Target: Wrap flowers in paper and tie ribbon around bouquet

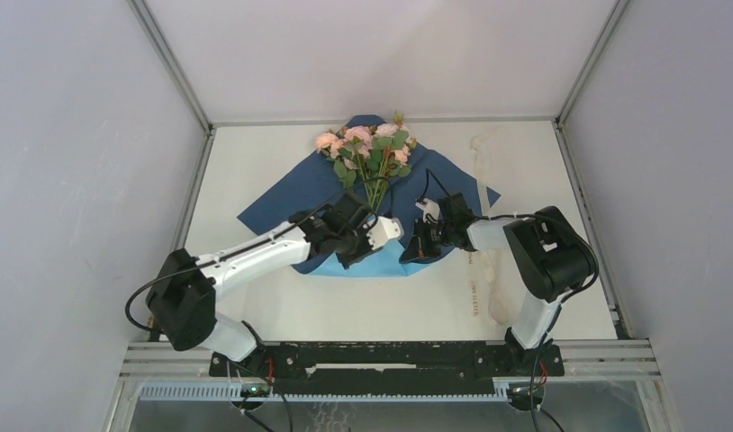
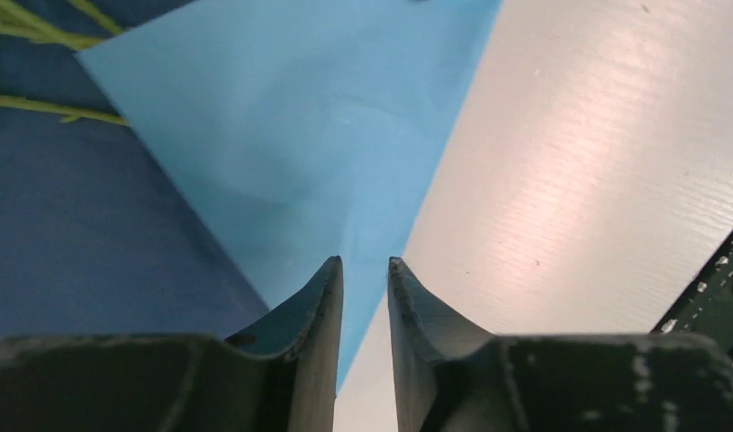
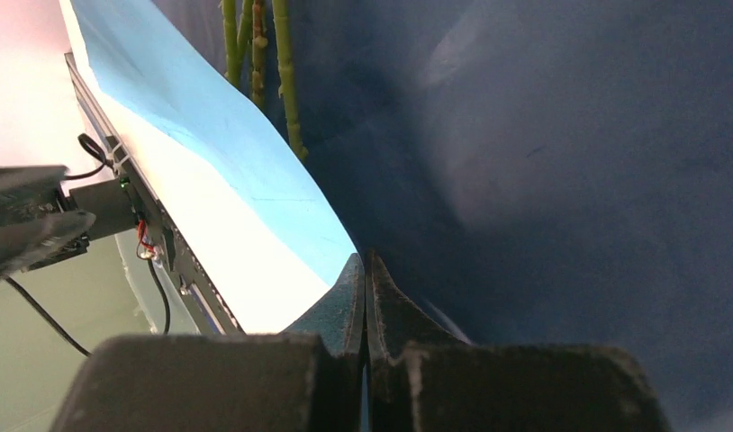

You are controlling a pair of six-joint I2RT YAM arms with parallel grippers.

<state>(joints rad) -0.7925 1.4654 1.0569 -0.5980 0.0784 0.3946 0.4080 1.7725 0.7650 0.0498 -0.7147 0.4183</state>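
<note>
Pinching, right gripper (image 3: 365,261): jaws pressed together on the near edge of the paper (image 3: 543,162), where the light blue side folds up over the navy side.
Left gripper (image 2: 364,261): jaws a little apart, nothing between them; the edge of the light blue corner runs just under the gap.
Edges: the near border of the paper lies between both grippers, and the white table (image 2: 570,180) starts directly at it.
Open room: table surface shows between the paper and the arm bases.
Flowers (image 1: 367,144): on the navy side, blooms at the far edge, stems pointing toward the grippers.
Ribbon (image 1: 475,292): on the table along the right of the paper, apart from both grippers.
</note>
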